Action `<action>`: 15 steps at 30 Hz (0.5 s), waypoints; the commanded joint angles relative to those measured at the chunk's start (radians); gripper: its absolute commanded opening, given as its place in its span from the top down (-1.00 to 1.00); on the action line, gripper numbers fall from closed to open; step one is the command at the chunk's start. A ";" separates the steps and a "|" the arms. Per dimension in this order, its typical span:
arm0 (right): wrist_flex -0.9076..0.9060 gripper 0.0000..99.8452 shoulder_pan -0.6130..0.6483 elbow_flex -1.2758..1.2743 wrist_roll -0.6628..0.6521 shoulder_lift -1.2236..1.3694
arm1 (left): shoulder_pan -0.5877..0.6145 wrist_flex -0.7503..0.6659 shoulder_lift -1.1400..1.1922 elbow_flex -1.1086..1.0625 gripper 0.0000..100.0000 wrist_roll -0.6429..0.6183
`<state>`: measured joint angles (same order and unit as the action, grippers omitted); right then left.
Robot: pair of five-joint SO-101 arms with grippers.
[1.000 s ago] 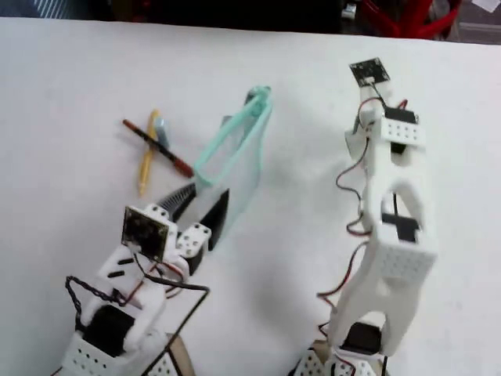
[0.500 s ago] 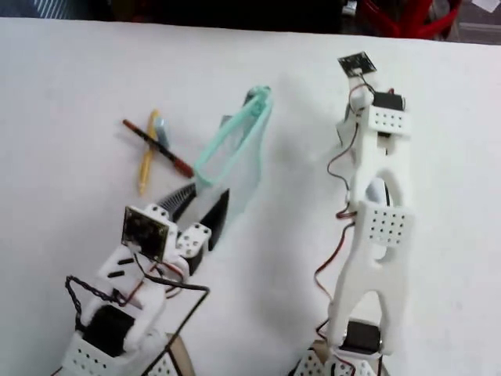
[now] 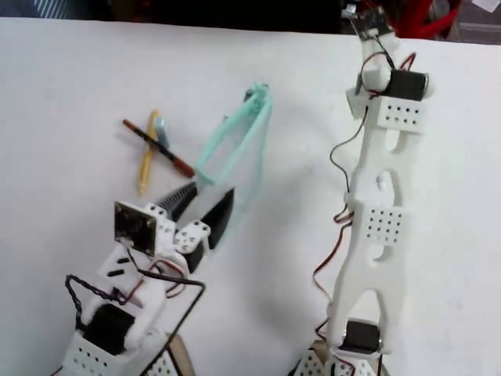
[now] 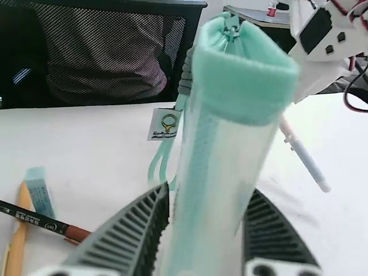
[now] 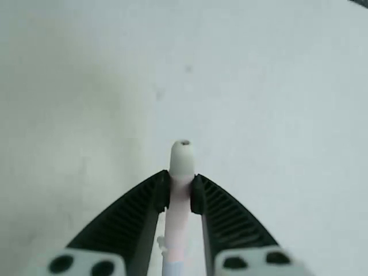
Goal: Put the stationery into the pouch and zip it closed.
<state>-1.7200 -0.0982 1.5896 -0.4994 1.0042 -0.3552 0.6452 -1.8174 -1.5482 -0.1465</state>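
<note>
The pouch, clear-sided with teal trim, stands on edge on the white counter, running from near the middle of it back toward the left arm. In the high view its teal rim parts into a narrow loop along the top. The left jaws are spread wide and sit on either side of the pouch's near end, one black ribbed finger against each clear wall; from the left wrist the pouch rises between them, a small white tag hanging at its side. Just beside the pouch, on the side away from the right arm, three pieces lie in a loose cross: a dark red pencil, a yellow pen and a pale blue piece, all touching or overlapping. The right arm stretches out toward the far edge of the counter, well apart from the pouch. The right jaws are narrow, pinched on a white pen whose blunt end pokes out past the fingertips above bare counter. From the left wrist the same white pen slants down beyond the pouch.
</note>
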 commanded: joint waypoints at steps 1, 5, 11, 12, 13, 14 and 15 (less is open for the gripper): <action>-0.005 0.96 0.030 -0.018 -0.003 -0.255 | 0.024 -0.023 -0.010 0.028 0.57 -0.021; -0.005 0.96 0.101 -0.097 -0.003 -0.527 | 0.018 -0.021 -0.010 0.026 0.57 -0.021; 0.008 0.96 0.401 -0.147 -0.002 -0.944 | 0.016 -0.021 -0.010 0.026 0.58 -0.018; 0.025 0.96 0.473 -0.157 -0.002 -1.001 | 0.016 -0.021 -0.010 0.026 0.59 -0.017; 0.053 0.96 0.539 -0.158 -0.002 -1.047 | 0.016 -0.021 -0.010 0.026 0.60 -0.017; 0.088 0.96 0.595 -0.158 0.000 -1.079 | 0.016 -0.021 -0.010 0.026 0.60 -0.017; 0.133 0.96 0.641 -0.158 0.008 -1.099 | 0.016 -0.021 -0.010 0.026 0.60 -0.017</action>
<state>-1.6909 0.3928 1.4423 -0.4994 0.0299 -0.3414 0.6452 -1.8174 -1.5482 -0.1527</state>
